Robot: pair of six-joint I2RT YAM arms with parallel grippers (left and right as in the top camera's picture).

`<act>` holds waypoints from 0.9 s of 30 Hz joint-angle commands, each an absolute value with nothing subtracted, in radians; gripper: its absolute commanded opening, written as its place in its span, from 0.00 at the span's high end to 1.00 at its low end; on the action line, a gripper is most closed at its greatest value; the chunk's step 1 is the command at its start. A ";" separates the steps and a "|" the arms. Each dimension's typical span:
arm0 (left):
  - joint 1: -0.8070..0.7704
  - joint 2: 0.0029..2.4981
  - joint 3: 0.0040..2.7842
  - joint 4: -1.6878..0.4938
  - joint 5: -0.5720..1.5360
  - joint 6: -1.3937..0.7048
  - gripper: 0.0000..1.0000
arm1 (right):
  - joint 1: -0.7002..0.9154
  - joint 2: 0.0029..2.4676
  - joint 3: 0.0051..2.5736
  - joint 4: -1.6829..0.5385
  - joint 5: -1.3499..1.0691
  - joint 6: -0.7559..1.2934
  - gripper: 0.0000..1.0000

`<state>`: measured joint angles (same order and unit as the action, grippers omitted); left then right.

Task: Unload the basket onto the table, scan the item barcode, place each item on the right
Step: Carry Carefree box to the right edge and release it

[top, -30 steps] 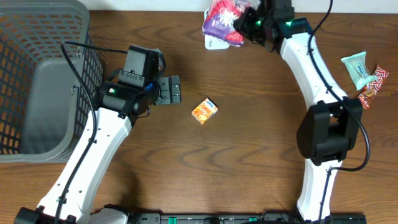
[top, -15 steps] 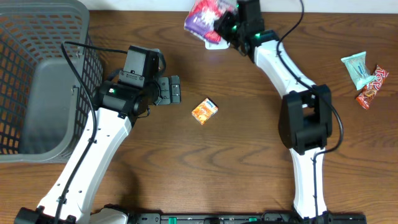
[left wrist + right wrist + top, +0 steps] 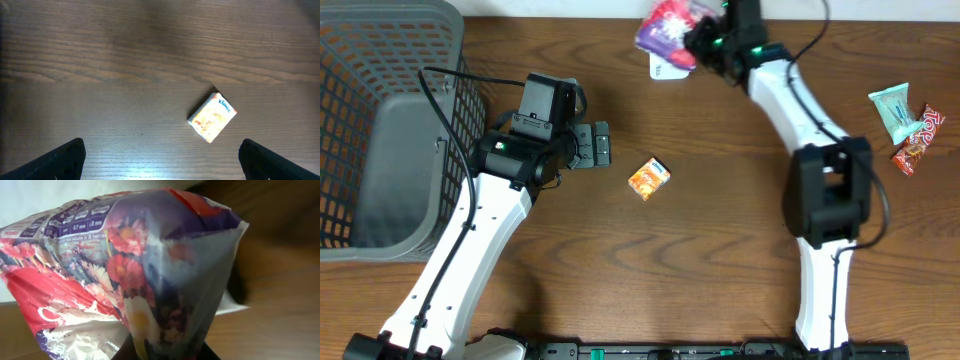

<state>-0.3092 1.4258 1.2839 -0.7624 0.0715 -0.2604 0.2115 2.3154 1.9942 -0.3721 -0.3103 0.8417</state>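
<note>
Right tool (image 3: 700, 40) clamped on a floral bag (image 3: 667, 22) at the table's (image 3: 720, 250) far edge.
The bag's end is pinched in that tool; the left tool (image 3: 603, 144), jaws wide apart, hovers just left of a small orange box (image 3: 648, 178).

One wooden table (image 3: 720, 270). Two robot arms: a left arm (image 3: 480, 215) and a right arm (image 3: 830, 190). One grey mesh basket (image 3: 360, 60) at nine o'clock. Four packets in all: one floral bag (image 3: 665, 25) at twelve o'clock, one small orange pack (image 3: 648, 178) at the centre, and one pale green packet (image 3: 892, 108) and one red packet (image 3: 918, 138) near three o'clock.
</note>
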 commanded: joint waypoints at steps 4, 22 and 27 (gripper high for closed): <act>-0.306 1.431 1.297 -0.767 0.059 -0.251 0.02 | 0.031 2.130 2.010 -0.619 -0.181 0.682 0.99; -0.306 1.431 1.297 -0.767 0.059 -0.251 0.02 | -0.469 2.133 1.999 -1.130 -0.003 0.332 0.01; -0.306 1.431 1.297 -0.767 0.059 -0.251 0.02 | -0.467 2.133 1.999 -1.127 -0.257 0.258 0.01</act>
<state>-0.3092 1.4258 1.2839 -0.7624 0.0711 -0.2604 -0.4877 2.1262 2.0014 -1.1290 -0.0669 0.3264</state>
